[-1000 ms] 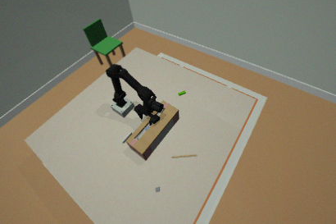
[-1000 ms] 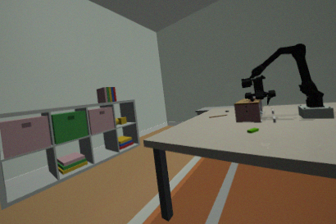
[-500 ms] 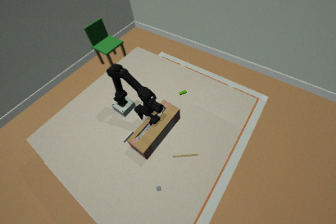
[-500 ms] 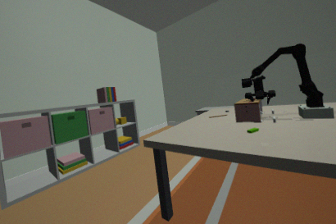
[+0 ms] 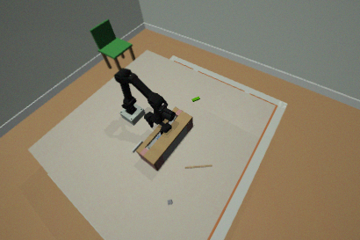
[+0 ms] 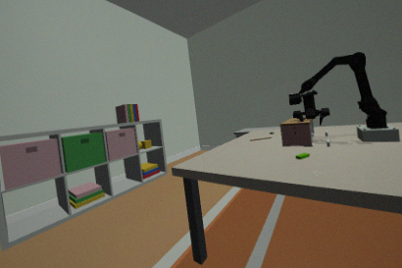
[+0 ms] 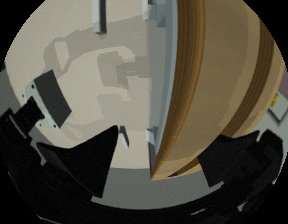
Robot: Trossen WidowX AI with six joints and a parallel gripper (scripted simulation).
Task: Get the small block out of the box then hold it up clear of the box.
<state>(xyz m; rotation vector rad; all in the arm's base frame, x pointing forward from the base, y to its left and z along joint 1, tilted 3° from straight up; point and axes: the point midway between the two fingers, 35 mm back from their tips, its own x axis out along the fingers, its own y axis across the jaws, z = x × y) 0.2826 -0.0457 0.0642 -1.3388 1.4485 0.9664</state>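
Note:
The wooden box (image 5: pixel 163 151) (image 6: pixel 296 135) (image 7: pixel 222 55) stands upright, with a long slot in its top and its clear front towards the arm's base. My gripper (image 5: pixel 157 125) (image 6: pixel 312 115) (image 7: pixel 152 128) is open and empty, at about the height of the box top. One finger is over the top of the box, the other is out in front of the clear front. Whether a finger touches the box cannot be told. I cannot make out the small block on the shelf in any view; the top, the arm and the steep angle hide the shelf.
A bright green piece (image 5: pixel 196 98) (image 6: pixel 302 155) lies beyond one box end. A thin wooden stick (image 5: pixel 198 166) (image 6: pixel 261 138) and a small grey piece (image 5: pixel 169 202) lie behind the box. A pale bar (image 5: pixel 137 147) (image 7: pixel 99 17) lies near its front. The arm's base (image 5: pixel 132 114) (image 7: pixel 54 100) faces it.

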